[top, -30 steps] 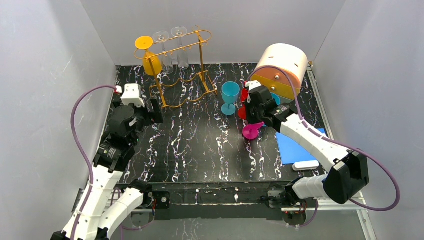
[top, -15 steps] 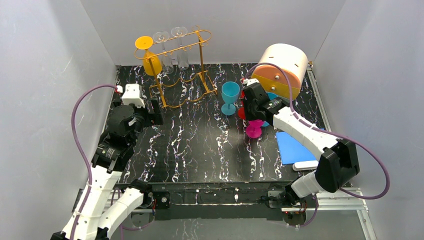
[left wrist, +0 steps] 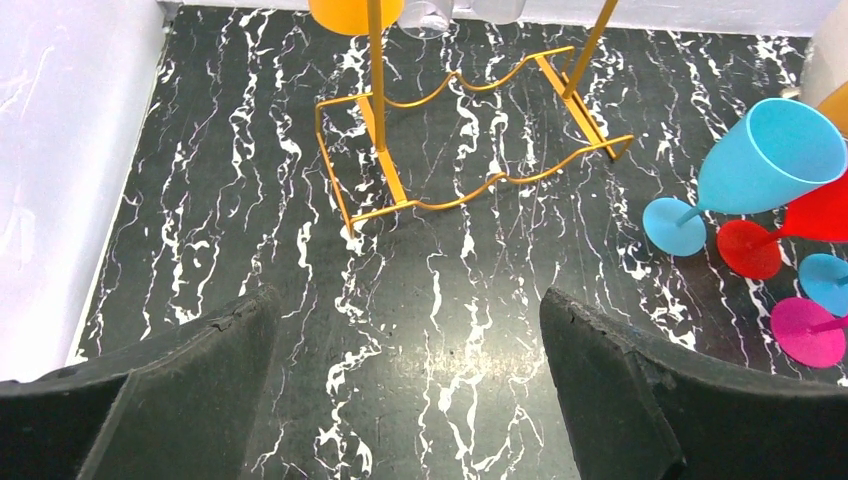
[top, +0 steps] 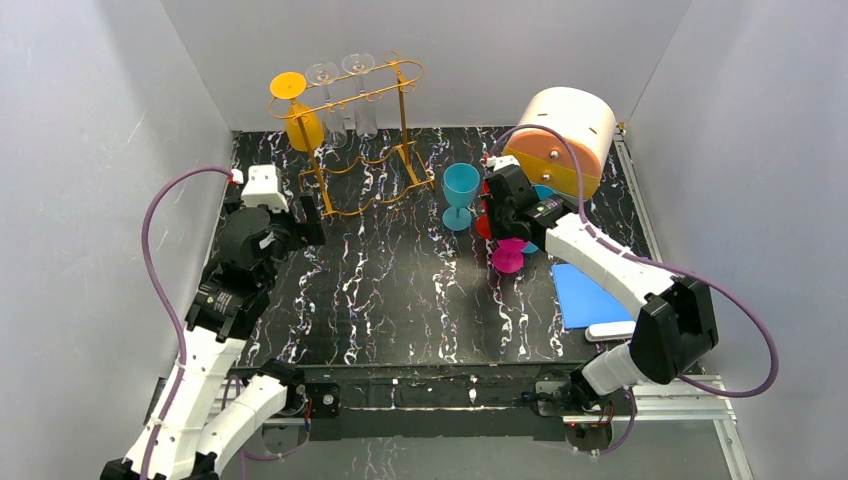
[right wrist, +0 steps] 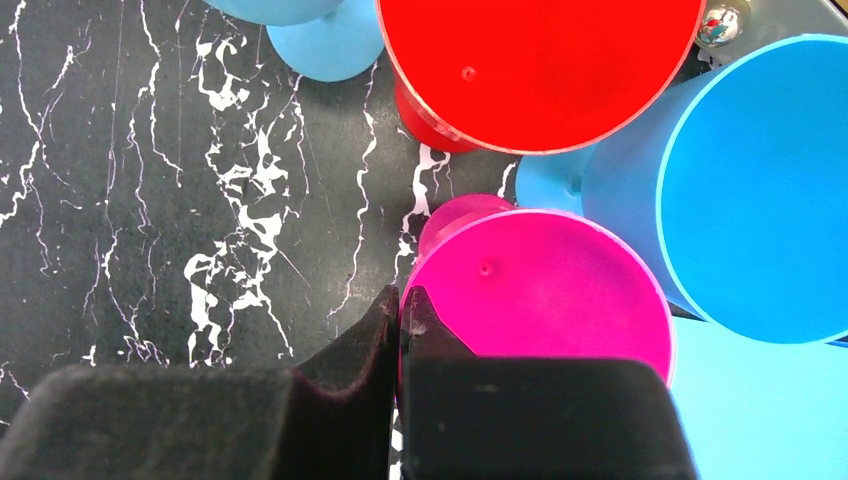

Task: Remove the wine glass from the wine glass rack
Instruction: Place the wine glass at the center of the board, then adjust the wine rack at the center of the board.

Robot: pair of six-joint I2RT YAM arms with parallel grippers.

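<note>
Right gripper (right wrist: 400,300): fingers closed almost together, pinching the near rim of the magenta wine glass (right wrist: 540,300), one pad outside the bowl and one inside. The glass stands upright on the black marbled table (top: 400,300), right of centre in the top view, off the rack.

Touching or just beside it, toward the upper right of the wrist view: a red glass (right wrist: 540,70) and a blue glass (right wrist: 760,190). A light blue glass (top: 461,190) stands just left of that cluster. Behind them is a tilted cream, orange and yellow drum (top: 565,125); a blue sheet (top: 585,295) lies at the lower right.

Left gripper (left wrist: 405,300): jaws spread wide, nothing between them, above bare table at the left of the top view, pointing toward the rack base.

Wine glass rack (top: 404,120): upper left of the top view, upright at the back of the table, well apart from both grippers. An orange wine glass (top: 300,125) hangs bowl down at the left end of its rails, with two clear glasses (top: 335,110) beside it.
</note>
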